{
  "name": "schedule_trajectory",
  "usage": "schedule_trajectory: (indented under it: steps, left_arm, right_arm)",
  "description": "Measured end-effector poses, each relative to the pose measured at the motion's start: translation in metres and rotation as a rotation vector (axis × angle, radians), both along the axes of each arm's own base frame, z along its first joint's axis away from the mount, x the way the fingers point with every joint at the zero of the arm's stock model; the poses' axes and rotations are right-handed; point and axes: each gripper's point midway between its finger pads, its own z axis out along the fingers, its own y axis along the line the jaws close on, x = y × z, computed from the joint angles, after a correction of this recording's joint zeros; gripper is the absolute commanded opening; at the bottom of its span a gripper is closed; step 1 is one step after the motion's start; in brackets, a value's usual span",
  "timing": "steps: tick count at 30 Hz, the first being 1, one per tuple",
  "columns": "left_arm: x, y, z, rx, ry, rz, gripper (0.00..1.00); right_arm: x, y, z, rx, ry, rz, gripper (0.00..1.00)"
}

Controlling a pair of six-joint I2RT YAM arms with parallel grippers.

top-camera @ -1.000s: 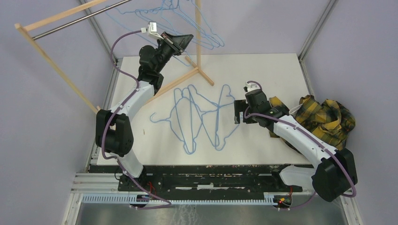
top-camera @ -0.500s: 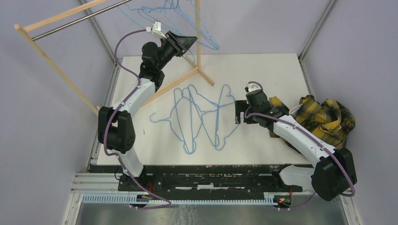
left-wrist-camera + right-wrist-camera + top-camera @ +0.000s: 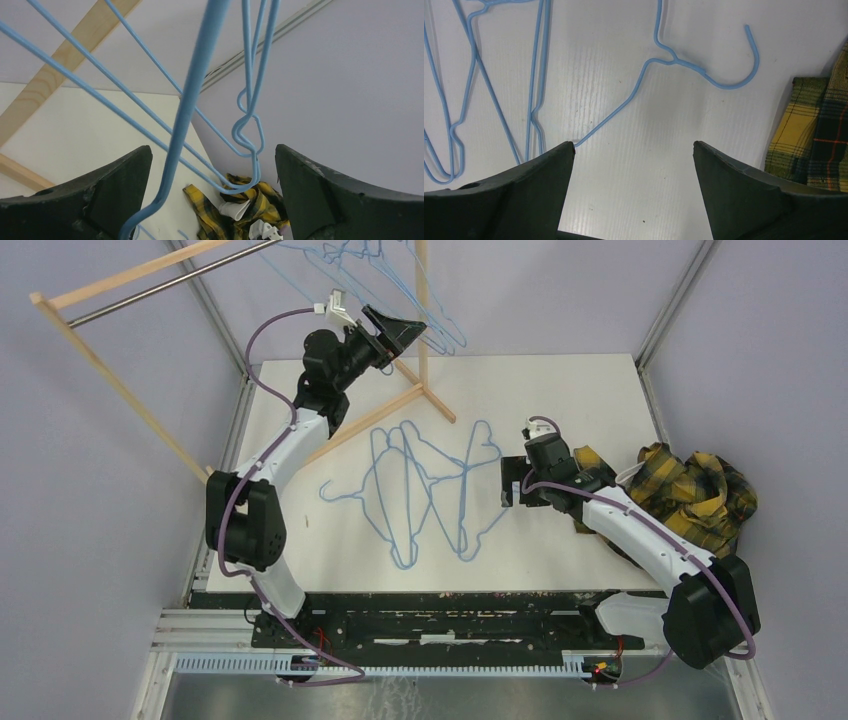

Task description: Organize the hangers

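A cluster of hangers (image 3: 432, 490) lies overlapping at the middle of the counter (image 3: 560, 390). The right end effector (image 3: 506, 485) sits just to their right, low over the counter, with a crumpled shirt (image 3: 690, 490) further right at the counter's edge. The rack (image 3: 422, 360) stands at the far left. Hanging hangers (image 3: 192, 95) hang from its rod (image 3: 150, 287), and their wires pass between the fingers of the left end effector (image 3: 408, 335), which is high among them.

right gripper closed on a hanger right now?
No, in the right wrist view the right gripper is wide open over the table, and the hanger ahead of it lies flat, not pinched.
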Motion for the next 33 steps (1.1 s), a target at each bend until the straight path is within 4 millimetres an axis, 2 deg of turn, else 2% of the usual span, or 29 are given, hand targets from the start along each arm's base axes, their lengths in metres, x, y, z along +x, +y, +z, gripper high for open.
schedule_trajectory:
  steps: [4, 10, 14, 20, 26, 30, 33]
  left_arm:
    - [-0.009, 0.008, 0.009, 0.013, -0.012, 0.016, 0.99]
    - [-0.022, 0.026, 0.037, 0.042, -0.074, 0.081, 0.99]
    - [-0.019, 0.039, 0.046, 0.062, -0.098, 0.129, 0.99]
    - [-0.009, 0.058, 0.045, 0.086, -0.083, 0.189, 0.99]
    - [0.002, 0.082, 0.033, 0.147, -0.060, 0.289, 0.99]
    - [-0.006, 0.107, 0.032, 0.175, -0.055, 0.342, 0.99]
    - [-0.013, 0.127, 0.045, 0.180, -0.083, 0.390, 0.99]
  right_arm:
    - [-0.001, 0.000, -0.002, 0.000, 0.005, 0.002, 0.97]
    - [-0.002, 0.002, -0.002, 0.010, 0.010, 0.010, 0.97]
    - [-0.003, 0.003, -0.001, 0.016, 0.012, 0.014, 0.97]
    - [-0.003, 0.003, 0.004, 0.024, -0.004, 0.015, 0.97]
    - [-0.004, 0.002, 0.007, 0.029, -0.014, 0.015, 0.97]
    - [-0.008, 0.001, 0.001, 0.022, 0.001, 0.014, 0.97]
    - [-0.010, 0.001, -0.003, 0.024, 0.011, 0.014, 0.97]
